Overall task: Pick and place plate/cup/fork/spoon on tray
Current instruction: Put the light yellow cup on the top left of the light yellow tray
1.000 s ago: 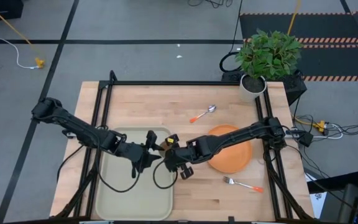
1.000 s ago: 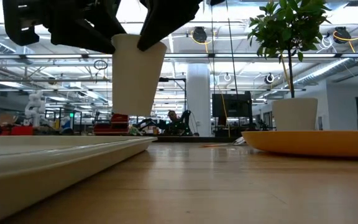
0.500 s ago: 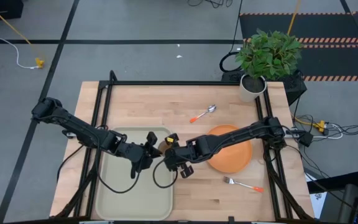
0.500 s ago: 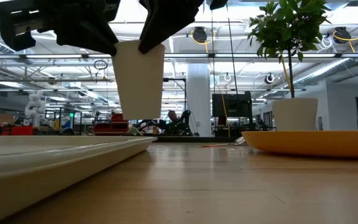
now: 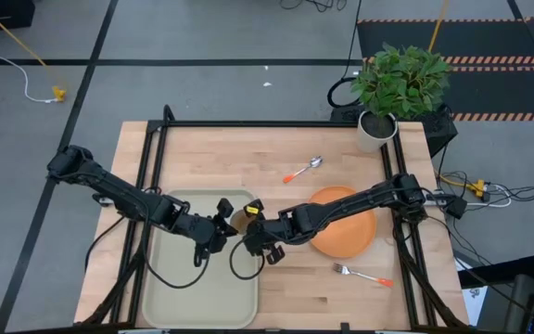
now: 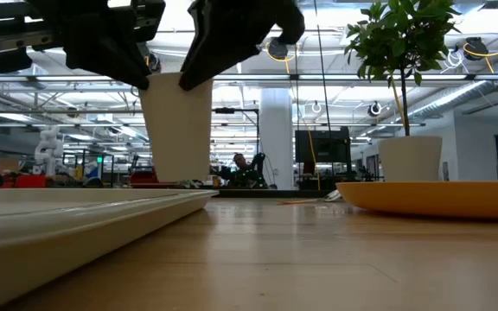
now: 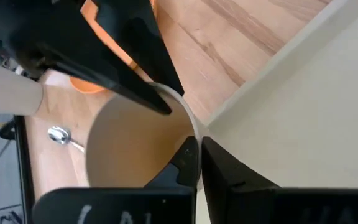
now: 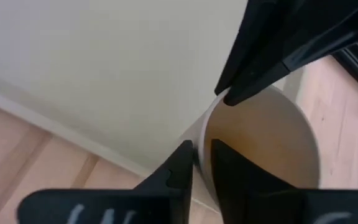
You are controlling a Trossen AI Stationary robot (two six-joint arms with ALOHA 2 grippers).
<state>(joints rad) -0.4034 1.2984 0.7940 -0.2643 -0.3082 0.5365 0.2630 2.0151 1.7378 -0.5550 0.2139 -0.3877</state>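
Observation:
The tan cup (image 5: 239,220) stands upright between my two grippers, over the right part of the pale tray (image 5: 188,288). In the low view the cup (image 6: 178,130) has its bottom just above the tray's rim (image 6: 102,207). My left gripper (image 7: 197,146) is shut on the cup's wall. My right gripper (image 8: 201,149) is slightly open, with one finger inside the cup's wall (image 8: 202,134) and one outside. The orange plate (image 5: 346,223), the spoon (image 5: 302,170) and the fork (image 5: 362,274) lie flat on the wood. My left gripper pinches the cup's wall at the rim (image 7: 191,127), one finger inside the cup and one outside. The fingers come from above, slanting in from the table's left. The cup stays upright; its bottom does not rest on the tray. My right gripper straddles the rim on the opposite side; whether it touches the cup I cannot tell.
A potted plant in a white pot (image 5: 375,130) stands at the table's far right corner. The plate lies under the right arm. Bare wood lies between the tray and the fork, and along the far side of the table.
The cup has gone down and a little toward the table's left, staying upright. Its bottom, seen clear above the tray's rim before, now sits just above it. Both grippers have come down with it.

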